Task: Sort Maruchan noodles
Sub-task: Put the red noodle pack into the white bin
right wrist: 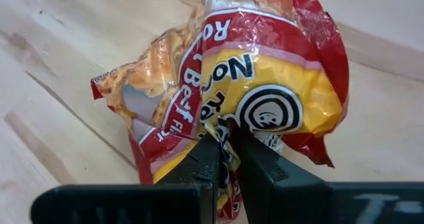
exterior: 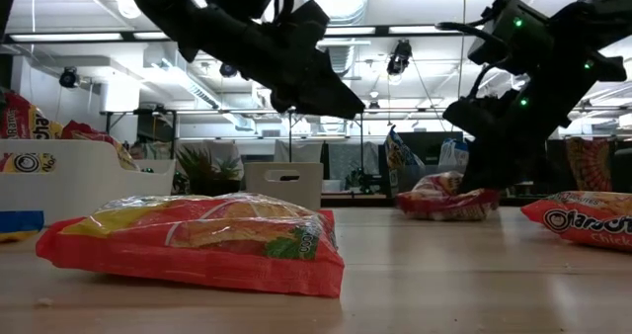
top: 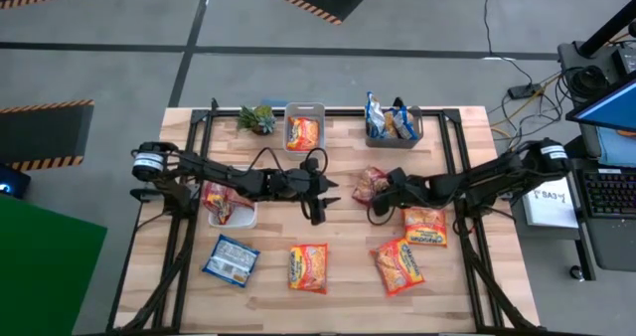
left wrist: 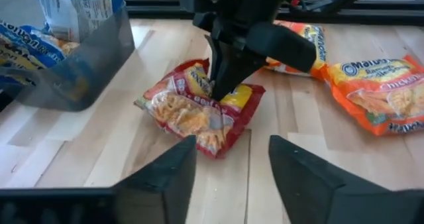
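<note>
Red beef packet (right wrist: 265, 98): crinkled red and yellow Maruchan noodle packet with a round smiley logo, lying on the bare wood at centre right of the high view.
Right gripper (right wrist: 228, 148): fingers pinched together on a fold of the red beef packet's wrapper; in the high view it sits right of centre (top: 383, 192).
Left gripper (left wrist: 228, 168): fingers parted with a clear gap, holding nothing, hanging above the wood at the centre of the high view (top: 316, 205).
Orange packets: one at lower centre (top: 308, 267), two at lower right (top: 398, 264) and (top: 425, 226), all flat on the table.
Blue packet (top: 231, 259): blue and white, flat at lower left of the high view.
White bin (top: 232, 215): left of centre, holds a red packet (top: 221, 199) partly covered by the left arm.
Grey bin, top centre (top: 304, 108): holds an orange packet (top: 303, 132).
Grey bin, top right (top: 394, 129): holds blue packets (top: 378, 115) standing on edge; their count is unclear.
Plant (top: 257, 118): small, green, upper left of the table.
Hard to make out: the printing on the table packets in the high view; the low view cuts off both arms at the top.
</note>
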### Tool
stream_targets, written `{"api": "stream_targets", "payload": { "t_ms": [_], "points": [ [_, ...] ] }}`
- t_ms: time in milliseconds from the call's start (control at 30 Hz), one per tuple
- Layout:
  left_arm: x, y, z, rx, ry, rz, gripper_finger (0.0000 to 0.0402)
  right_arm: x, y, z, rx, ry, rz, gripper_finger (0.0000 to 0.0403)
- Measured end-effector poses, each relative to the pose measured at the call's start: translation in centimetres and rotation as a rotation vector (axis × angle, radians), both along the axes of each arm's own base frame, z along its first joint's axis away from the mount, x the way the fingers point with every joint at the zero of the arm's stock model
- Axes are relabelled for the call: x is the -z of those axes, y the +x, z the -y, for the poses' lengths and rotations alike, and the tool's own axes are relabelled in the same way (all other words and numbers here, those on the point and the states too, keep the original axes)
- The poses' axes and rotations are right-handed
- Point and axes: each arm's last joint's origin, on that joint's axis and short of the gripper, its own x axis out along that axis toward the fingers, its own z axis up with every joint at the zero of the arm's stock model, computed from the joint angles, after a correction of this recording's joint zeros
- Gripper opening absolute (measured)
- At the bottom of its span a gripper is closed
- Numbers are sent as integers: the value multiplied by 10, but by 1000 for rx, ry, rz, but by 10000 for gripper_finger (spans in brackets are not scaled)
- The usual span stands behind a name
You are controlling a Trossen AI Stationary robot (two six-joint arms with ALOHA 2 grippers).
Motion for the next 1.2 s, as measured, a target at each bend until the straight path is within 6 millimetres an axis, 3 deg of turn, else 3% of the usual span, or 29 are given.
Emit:
{"api": "stream_targets", "payload": {
  "t_ms": [367,1200],
  "points": [
    [31,14,1,-22,-48,22,233,1,11,-15,-218,-36,61,31],
    [53,20,-1,-24,-42,16,233,6,21,-17,-314,-114,16,31]
  ]
}}
